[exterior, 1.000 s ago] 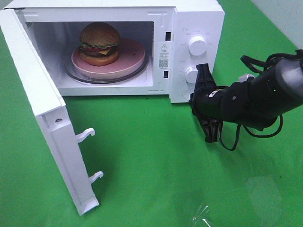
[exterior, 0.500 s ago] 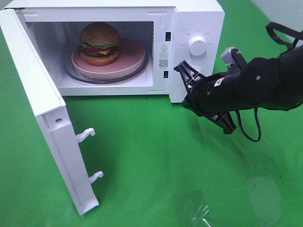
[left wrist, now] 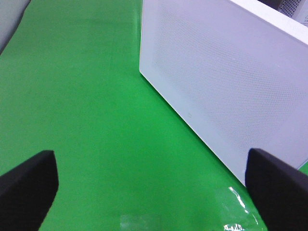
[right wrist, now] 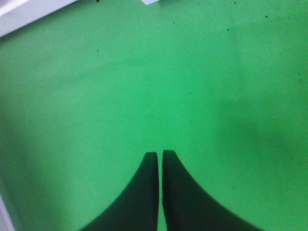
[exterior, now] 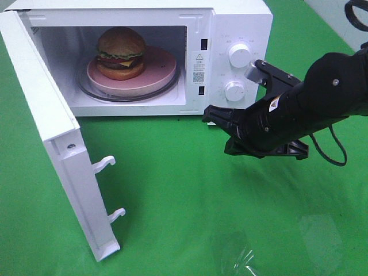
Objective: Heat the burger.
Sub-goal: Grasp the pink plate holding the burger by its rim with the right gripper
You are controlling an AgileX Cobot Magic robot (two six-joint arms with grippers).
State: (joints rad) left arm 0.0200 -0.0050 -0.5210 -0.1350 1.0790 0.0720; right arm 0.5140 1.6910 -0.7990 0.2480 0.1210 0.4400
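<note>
On the green worktop, the nearest thing is the free edge of the microwave's door. The door is swung wide open and its 2 latch hooks point into the room.

The left pincer does not show in the high view. Its own camera shows the fingers spread far apart, facing the door's perforated white outer face, near it but not touching.

Further in, the right pincer hovers low over the cloth with its fingers together and only a thin slit between them, gripping nothing. In the high view it sits just in front of the microwave, below the control panel, pointing towards the cooking cavity.

Furthest back, the burger stands upright on a pink plate. The plate rests on the glass turntable inside the cavity.

With the burger already loaded, I judge the step in hand to be setting the upper knob. Shutting the door would follow.

The left arm looks best placed for the push. It would press on the door's outer face and follow the swing round until the hooks enter the slots beside the panel.

The right pincer seems to lie close to the path of the door's free edge, so it should be clear before the door arrives. It would first need to open to take a knob.
</note>
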